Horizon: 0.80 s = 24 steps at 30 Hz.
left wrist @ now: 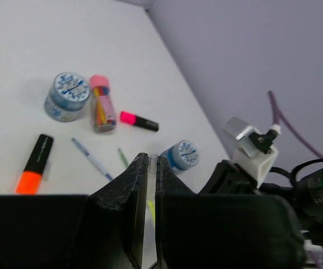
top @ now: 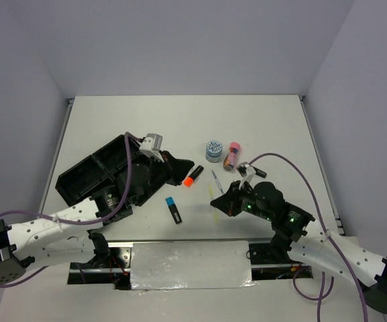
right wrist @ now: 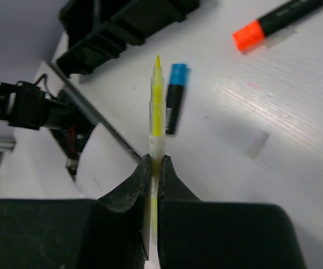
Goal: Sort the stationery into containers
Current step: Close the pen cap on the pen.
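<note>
White table [top: 273, 121] carries a black organiser tray [top: 89, 176] near its left edge. Left gripper [left wrist: 150, 161], at the tray's right end, pinches a clear pen [left wrist: 149, 235] between nearly closed jaws; right gripper [right wrist: 155, 161], near the front edge, clamps a yellow pen [right wrist: 157, 106]. Blue-and-white jar [top: 213, 150], pink-orange tube [top: 231, 155] and orange-capped highlighter [top: 192, 176] lie mid-table.

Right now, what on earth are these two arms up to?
Two robot arms are sorting stationery into the black tray. The right gripper is clamped on a yellow pen, and the left gripper, beside the tray, is shut on a thin clear pen. An orange highlighter, a blue-capped highlighter, a blue-and-white jar and a pink-orange tube lie loose on the table.
</note>
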Each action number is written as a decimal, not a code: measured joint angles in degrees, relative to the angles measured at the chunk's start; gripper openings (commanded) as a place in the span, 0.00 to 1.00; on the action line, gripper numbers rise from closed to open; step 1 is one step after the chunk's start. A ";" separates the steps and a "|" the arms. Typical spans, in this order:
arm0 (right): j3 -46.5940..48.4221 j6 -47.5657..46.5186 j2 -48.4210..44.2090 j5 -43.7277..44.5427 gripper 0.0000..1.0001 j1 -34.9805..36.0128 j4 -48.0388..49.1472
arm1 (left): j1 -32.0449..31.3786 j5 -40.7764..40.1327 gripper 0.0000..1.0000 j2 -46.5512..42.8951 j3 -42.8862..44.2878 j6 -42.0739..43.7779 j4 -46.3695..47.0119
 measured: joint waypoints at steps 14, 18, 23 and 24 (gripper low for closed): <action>-1.22 2.95 0.85 -6.69 0.00 5.46 23.28 | 0.33 7.19 0.00 -5.68 -12.50 -1.70 20.06; -1.22 2.95 1.64 -6.62 0.00 6.16 23.61 | 0.33 7.17 0.00 -6.34 -12.63 -1.88 21.73; -1.20 3.02 2.78 -5.88 0.00 6.40 23.58 | 0.33 7.19 0.00 -7.10 -12.63 -1.95 22.69; -1.20 3.06 3.06 -5.81 0.00 6.40 23.58 | 0.33 7.19 0.00 -7.23 -12.63 -1.95 22.75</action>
